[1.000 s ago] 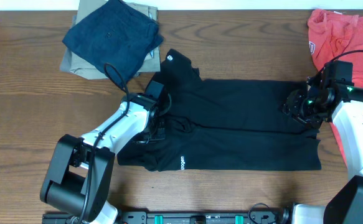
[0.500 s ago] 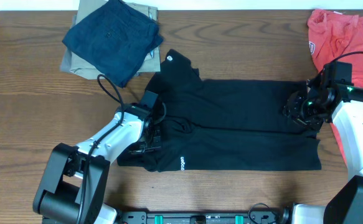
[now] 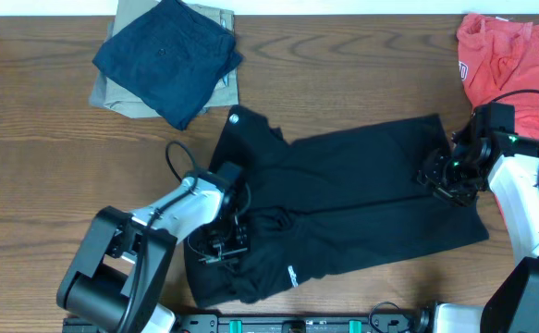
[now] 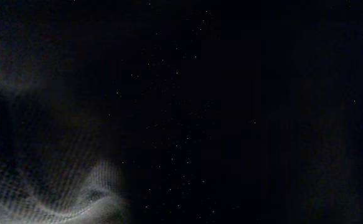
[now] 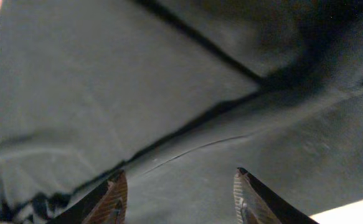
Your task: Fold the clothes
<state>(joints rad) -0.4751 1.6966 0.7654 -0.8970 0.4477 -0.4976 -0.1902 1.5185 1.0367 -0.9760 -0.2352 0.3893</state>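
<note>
T-shirt (image 3: 343,199) — in left pincer (image 3: 224,244) grip

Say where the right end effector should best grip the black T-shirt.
Probably the hem of the black T-shirt, from above on the robot's right: the fabric lies flat there, its edge free, and the right end effector hangs open over it.

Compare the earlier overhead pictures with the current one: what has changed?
The left pincer, shut on the black T-shirt, pulled its collar end back toward the robot, so the shirt lies slanted. The right pincer barely moved; the navy folded garment and red garment stayed put.
</note>
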